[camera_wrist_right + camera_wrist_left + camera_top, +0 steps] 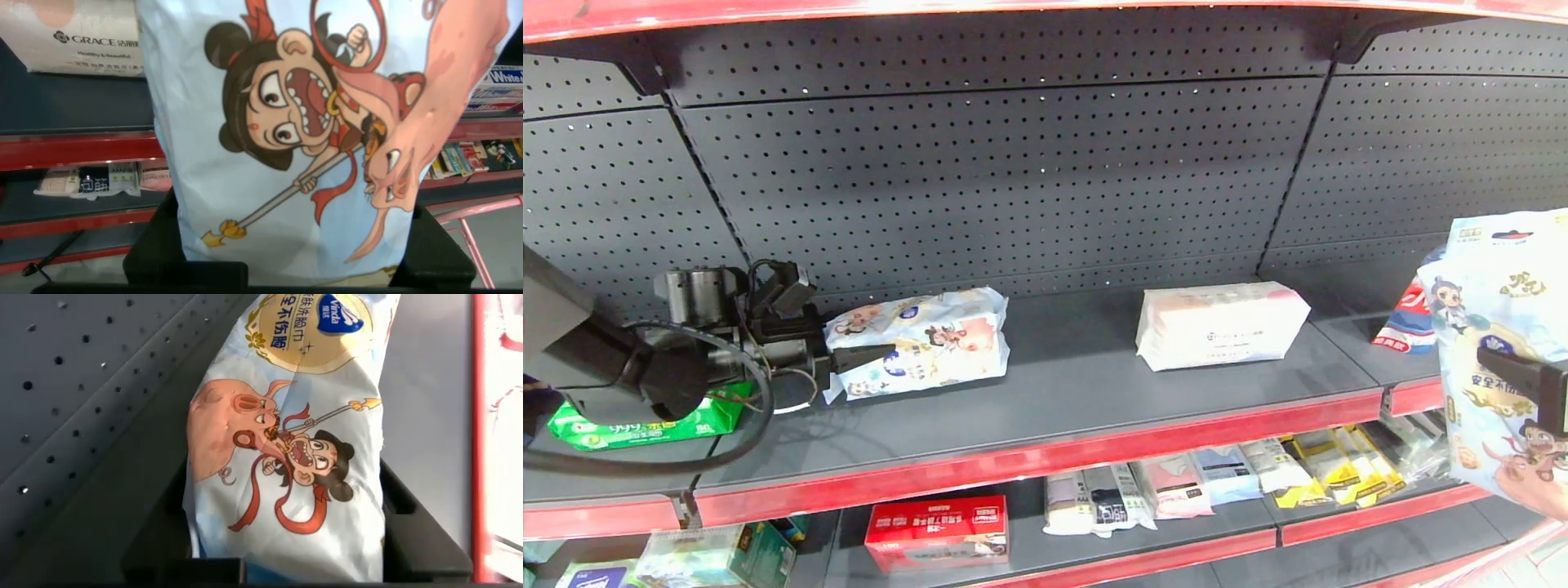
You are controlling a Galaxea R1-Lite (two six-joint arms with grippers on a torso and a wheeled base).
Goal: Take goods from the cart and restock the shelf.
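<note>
Shut tight on a cartoon tissue pack [923, 339]: the left gripper [854, 358], with one finger on each side of it. Lying flat on the grey shelf [1078, 392], near 9 o'clock in the head view, and sticking out toward 3 o'clock from the gripper. Shut tight on a second cartoon pack [1499, 327] too: the right gripper [1531, 380], at 3 o'clock, holding it upright in the air in front of the shelf. On the shelf between both packs, a white and pink tissue pack [1221, 322]. At 8 o'clock from the left gripper, a green wipes pack [645, 425].
</note>
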